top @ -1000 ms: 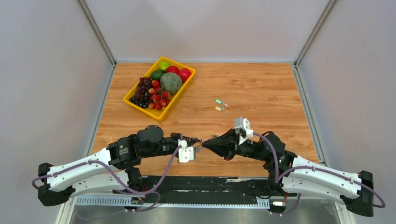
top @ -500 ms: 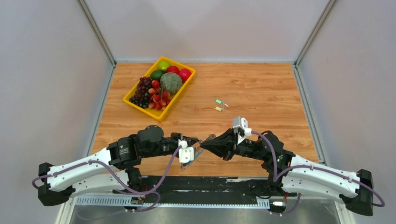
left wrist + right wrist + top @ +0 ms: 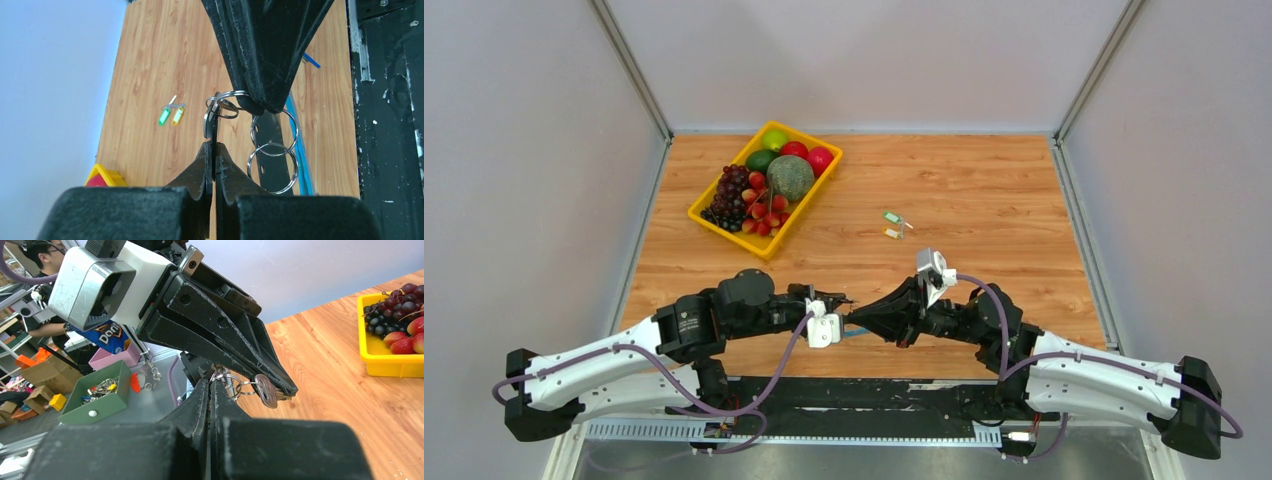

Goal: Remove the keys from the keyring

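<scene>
Matt black plastic, scuffed pale at the edges, on the left tool [image 3: 213,146] and the right tool [image 3: 265,102]. The keyring [image 3: 272,145] is bright polished metal. The key [image 3: 265,390] is duller metal. The loose keys [image 3: 169,115] have glossy plastic heads — the desk [image 3: 150,75] is smooth satin wood.

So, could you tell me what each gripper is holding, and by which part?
The left gripper pinches a silvery key by the end away from its ring; the right gripper pinches the keyring at a small upper ring.
</scene>
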Tool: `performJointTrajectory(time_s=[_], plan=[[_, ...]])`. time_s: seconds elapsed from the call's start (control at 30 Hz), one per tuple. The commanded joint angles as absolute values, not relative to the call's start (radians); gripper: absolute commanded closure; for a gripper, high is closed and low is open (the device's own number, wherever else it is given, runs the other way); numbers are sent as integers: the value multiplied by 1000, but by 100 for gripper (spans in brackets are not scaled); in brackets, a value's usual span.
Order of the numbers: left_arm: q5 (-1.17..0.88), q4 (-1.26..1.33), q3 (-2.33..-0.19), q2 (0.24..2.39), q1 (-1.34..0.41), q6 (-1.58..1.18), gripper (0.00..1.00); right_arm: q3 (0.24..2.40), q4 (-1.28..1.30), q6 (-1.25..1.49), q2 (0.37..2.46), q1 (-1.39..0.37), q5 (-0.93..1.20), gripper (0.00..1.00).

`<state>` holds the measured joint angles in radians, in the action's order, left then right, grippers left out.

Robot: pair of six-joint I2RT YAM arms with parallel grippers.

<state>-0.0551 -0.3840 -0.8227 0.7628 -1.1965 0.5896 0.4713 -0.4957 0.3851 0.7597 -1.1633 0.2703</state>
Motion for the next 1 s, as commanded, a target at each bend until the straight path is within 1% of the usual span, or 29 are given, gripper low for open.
performJointTrajectory(time_s=[0.0, 0.3, 0.97], plan=[[30, -336, -823, 743, -1190, 588, 100, 458, -612, 472, 751, -1172, 351, 100], [74, -304, -808, 705, -1191, 587, 100, 412, -664, 537, 768, -1172, 395, 100], [143, -263, -788, 656, -1191, 588, 100, 401, -716, 599, 866, -1176, 492, 100]])
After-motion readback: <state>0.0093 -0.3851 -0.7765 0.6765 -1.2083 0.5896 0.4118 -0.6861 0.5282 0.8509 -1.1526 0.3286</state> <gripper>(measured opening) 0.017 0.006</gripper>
